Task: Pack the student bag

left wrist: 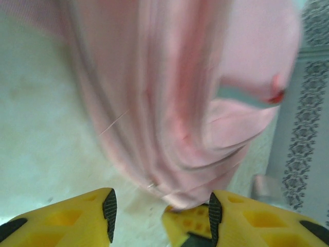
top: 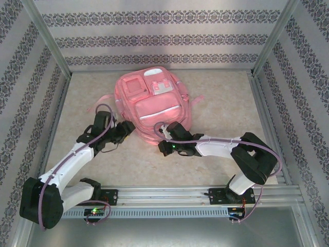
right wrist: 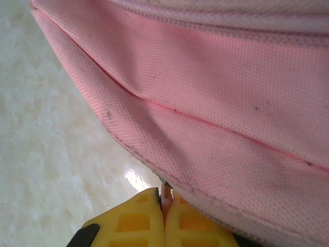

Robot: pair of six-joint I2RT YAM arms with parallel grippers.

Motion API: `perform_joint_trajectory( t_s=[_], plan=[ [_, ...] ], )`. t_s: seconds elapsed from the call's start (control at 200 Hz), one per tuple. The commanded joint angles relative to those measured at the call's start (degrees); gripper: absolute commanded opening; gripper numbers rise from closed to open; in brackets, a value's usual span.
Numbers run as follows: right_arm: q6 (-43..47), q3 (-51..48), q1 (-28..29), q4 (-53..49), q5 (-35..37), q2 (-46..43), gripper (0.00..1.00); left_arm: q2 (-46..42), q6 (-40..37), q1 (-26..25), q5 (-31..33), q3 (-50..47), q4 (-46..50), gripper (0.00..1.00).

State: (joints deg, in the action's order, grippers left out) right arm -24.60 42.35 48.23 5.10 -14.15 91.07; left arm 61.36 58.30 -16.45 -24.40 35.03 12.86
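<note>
The student bag (top: 154, 105) lies flat on the table (top: 221, 103), far of middle, pockets up, its long axis running near to far and leaning slightly left. My right gripper (right wrist: 164, 198) is closed tight at its near hem, a small zipper pull nipped between the tips. My left gripper (left wrist: 162, 203) stands apart at the bag's left side; the fabric there is blurred.
</note>
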Motion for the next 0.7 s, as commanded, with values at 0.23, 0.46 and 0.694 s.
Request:
perform_joint_trajectory(
  t_s=[0.23,0.46,0.694],
  plan=[
    [-2.9,-1.8,0.2,3.7,-2.7,0.9,0.00,5.3,3.9,-2.1,-1.4,-0.9,-11.5,0.46],
    [-3.4,-2.8,0.1,4.8,-2.4,0.7,0.00,9.7,5.3,-4.6,-1.5,-0.1,-15.2,0.34],
    [-3.7,-3.3,-0.2,5.2,-2.5,1.0,0.00,11.9,5.8,-5.3,-1.5,0.9,-16.4,0.15]
  ],
)
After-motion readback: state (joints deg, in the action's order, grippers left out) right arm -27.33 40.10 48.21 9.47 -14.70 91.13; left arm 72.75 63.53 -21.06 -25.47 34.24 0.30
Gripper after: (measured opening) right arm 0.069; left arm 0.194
